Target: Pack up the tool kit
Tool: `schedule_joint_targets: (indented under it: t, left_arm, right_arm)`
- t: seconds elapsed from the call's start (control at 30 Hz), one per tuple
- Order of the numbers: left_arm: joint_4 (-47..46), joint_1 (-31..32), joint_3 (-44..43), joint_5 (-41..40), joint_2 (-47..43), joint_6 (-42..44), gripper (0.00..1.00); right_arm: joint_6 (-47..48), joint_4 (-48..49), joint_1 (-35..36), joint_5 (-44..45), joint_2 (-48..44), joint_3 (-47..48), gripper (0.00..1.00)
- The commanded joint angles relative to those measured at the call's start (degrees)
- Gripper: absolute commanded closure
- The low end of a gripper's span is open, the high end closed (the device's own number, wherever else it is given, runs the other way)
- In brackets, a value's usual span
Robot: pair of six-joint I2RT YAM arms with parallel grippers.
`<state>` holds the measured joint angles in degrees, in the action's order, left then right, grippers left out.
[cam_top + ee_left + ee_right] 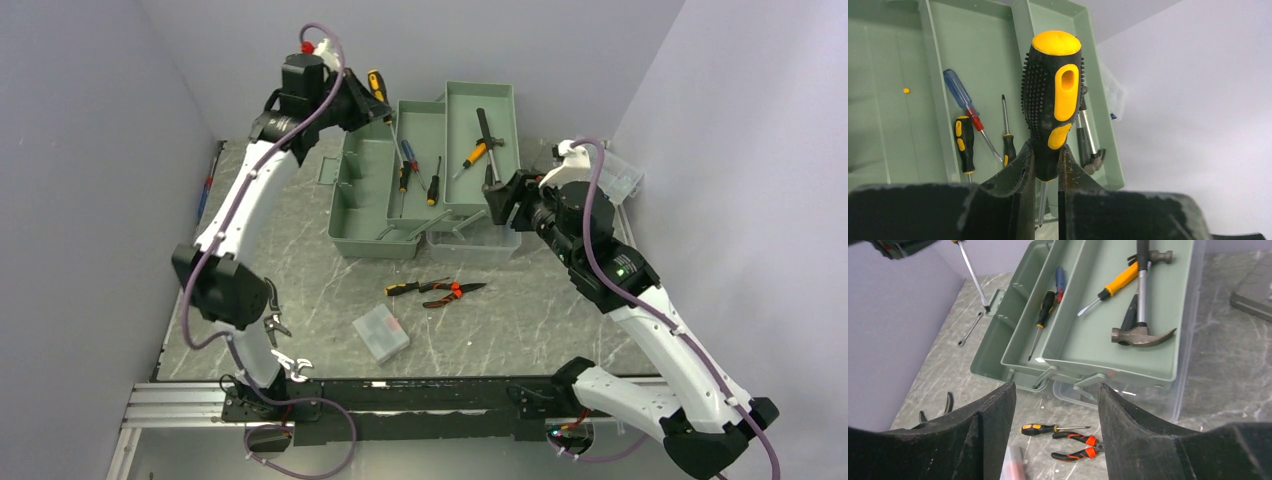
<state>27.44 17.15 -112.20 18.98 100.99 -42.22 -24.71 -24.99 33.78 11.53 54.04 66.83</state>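
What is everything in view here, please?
green plastic toolbox: one, open, far centre
steel claw hammers: two, silver and black, right tray
yellow-handled screwdriver: one, right tray
blue-handled screwdriver: one, middle tray
slim black-and-yellow screwdrivers: two, middle tray
small black-and-yellow screwdriver: one, tabletop before toolbox
red-and-black pliers: one, beside it
clear plastic parts box: one, near centre
clear plastic tub: one, beneath right tray
large black-and-yellow screwdriver: one, in left gripper
left gripper: one, black, shut, above toolbox
right gripper: one, black, open, empty

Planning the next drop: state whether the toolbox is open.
Open: the toolbox is fanned wide apart, two hammers lying exposed inside.
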Motion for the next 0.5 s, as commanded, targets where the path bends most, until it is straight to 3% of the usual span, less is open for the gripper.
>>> schedule_joint_targets:
  t: [0.0,0.37,0.47]
  left_arm:
    - [1.90,0.82,-5.56,2.23,6.03,2.27,1.00]
    - [0.92,1.78,-16.11,6.19,24.14,-2.90,0.99]
    - [1.12,2.03,-16.31,6.60,25.89,-2.51,0.82]
  right_arm:
    - [-1.22,-1.98,-0.17,6.14,-2.85,3.06,0.38]
    - [-0.43,-5.01,-0.18,9.65,-4.32,4.48,0.38]
    - [-0.32,-4.89,-0.18,9.32,-3.80,4.46,0.38]
